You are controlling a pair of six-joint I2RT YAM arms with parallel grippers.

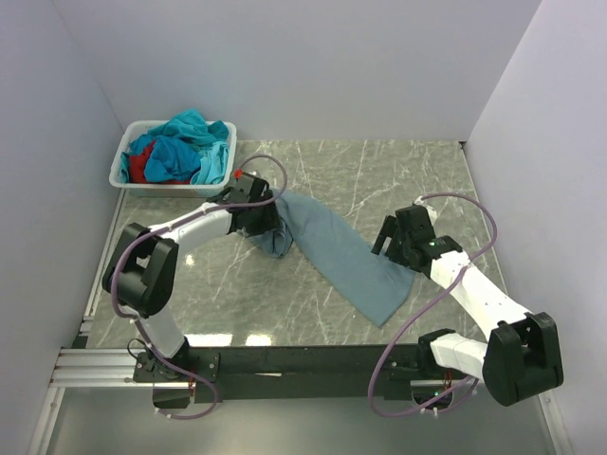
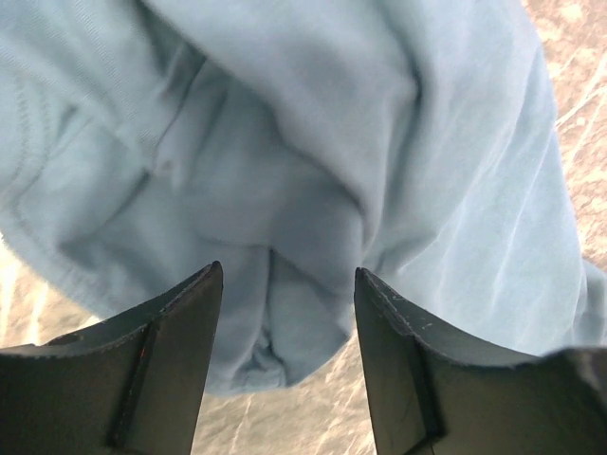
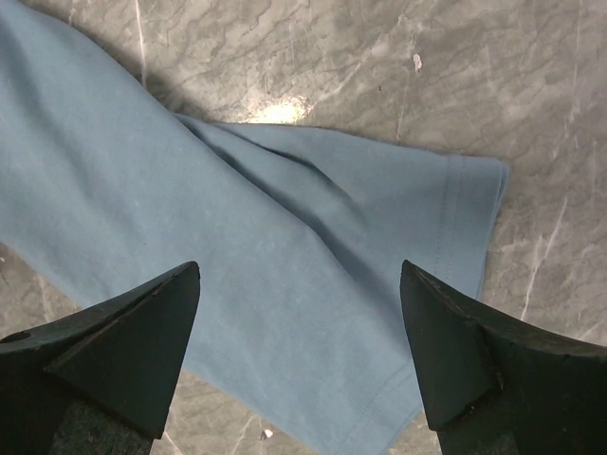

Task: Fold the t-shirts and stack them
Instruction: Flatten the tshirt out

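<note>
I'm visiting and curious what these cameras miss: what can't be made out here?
Left wrist view: folds of the dusty grey-blue cloth t-shirt fill the gap of the left gripper; pinched or free, unclear.
Top view: the left arm covers that shirt's bunched end.
Top view: teal, blue and red shirts tangle in the white plastic basket; their number is hidden.
Right wrist view: frame edges cut the shirt off.
</note>
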